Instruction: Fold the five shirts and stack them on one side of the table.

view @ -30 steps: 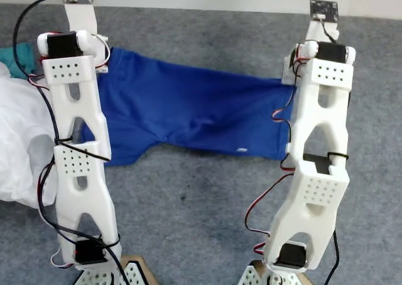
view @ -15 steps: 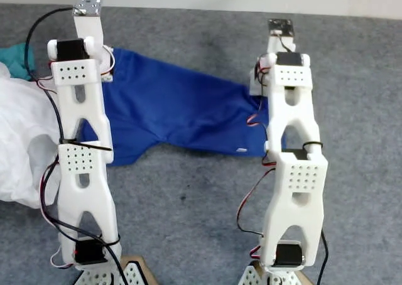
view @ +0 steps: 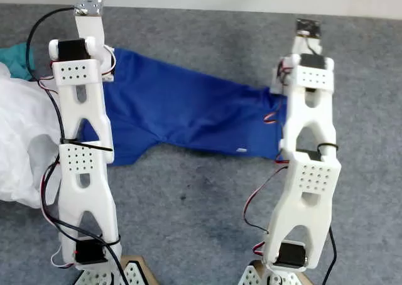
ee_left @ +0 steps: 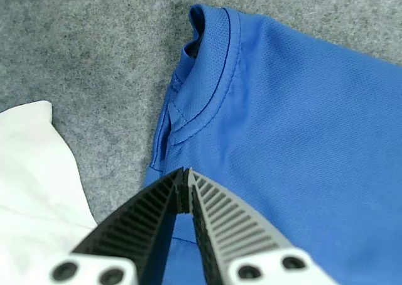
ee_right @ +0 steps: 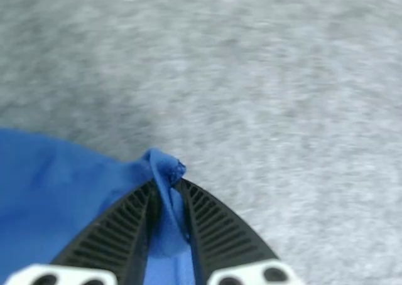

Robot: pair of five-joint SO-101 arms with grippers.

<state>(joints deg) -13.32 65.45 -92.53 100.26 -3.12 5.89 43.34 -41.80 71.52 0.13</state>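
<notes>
On the table, the blue shirt lies spread between my arms, my left pincer shut and empty above its shoulder near the collar, my right pincer clamped on its far corner and now swung back outward.

White perforated arms, red-black cables, ribbed black fingers.

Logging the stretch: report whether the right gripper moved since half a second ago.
Yes. The right gripper, shut on the blue shirt, swung rightward in the high view, judged against its arm's fixed base.
</notes>
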